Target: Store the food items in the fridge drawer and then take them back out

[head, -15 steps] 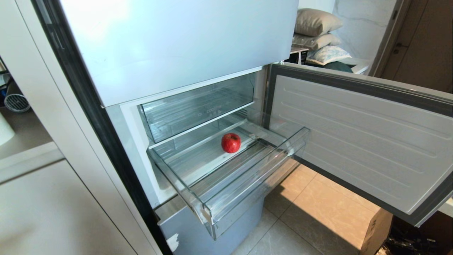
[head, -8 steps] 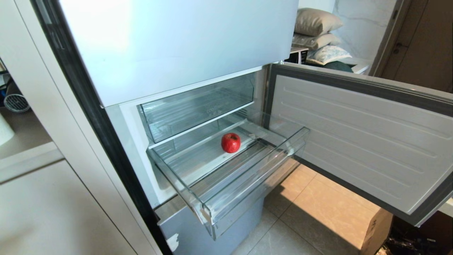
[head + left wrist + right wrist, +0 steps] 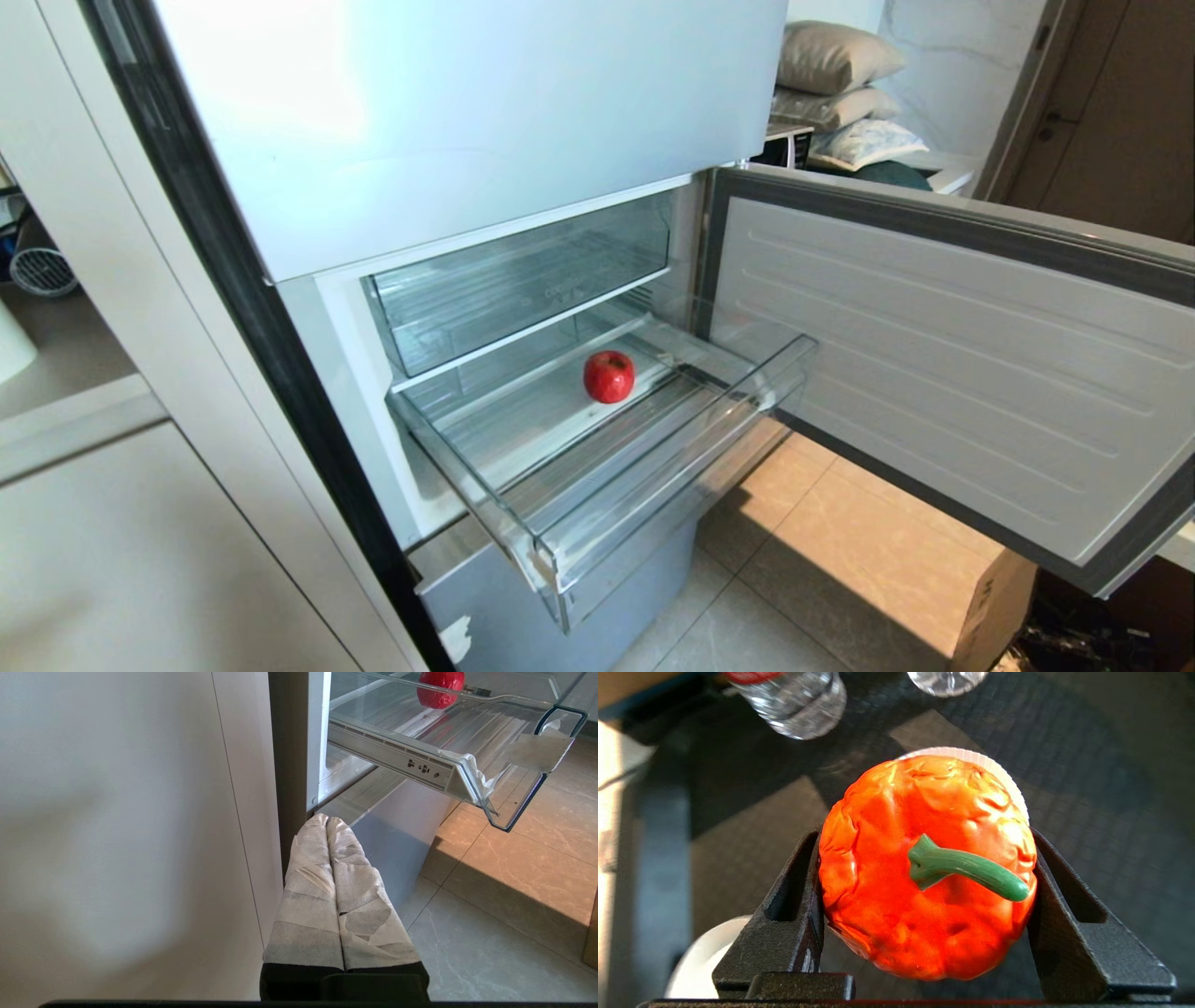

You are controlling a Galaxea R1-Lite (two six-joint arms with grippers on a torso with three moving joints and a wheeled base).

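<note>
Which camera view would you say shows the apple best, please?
The head view: the whole apple sits unobstructed on the pulled-out drawer floor. The left wrist view catches only its lower part at the picture's edge, through the drawer wall. The right wrist view shows none of it.

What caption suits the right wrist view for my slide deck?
Right gripper clamps the orange-red fruit by its sides.

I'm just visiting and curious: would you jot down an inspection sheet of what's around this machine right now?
Surface: clear plastic pull-out fridge drawer, open.
Job's things: glossy red apple in drawer; orange-red fruit with green stem gripped by right claw.
Clutter: clear plastic bottles, white paper cup under the fruit.
Grippers: left claw shut, low beside the fridge.
Cables: nothing seen.
Surroundings: open fridge door, cardboard box, pillows.
</note>
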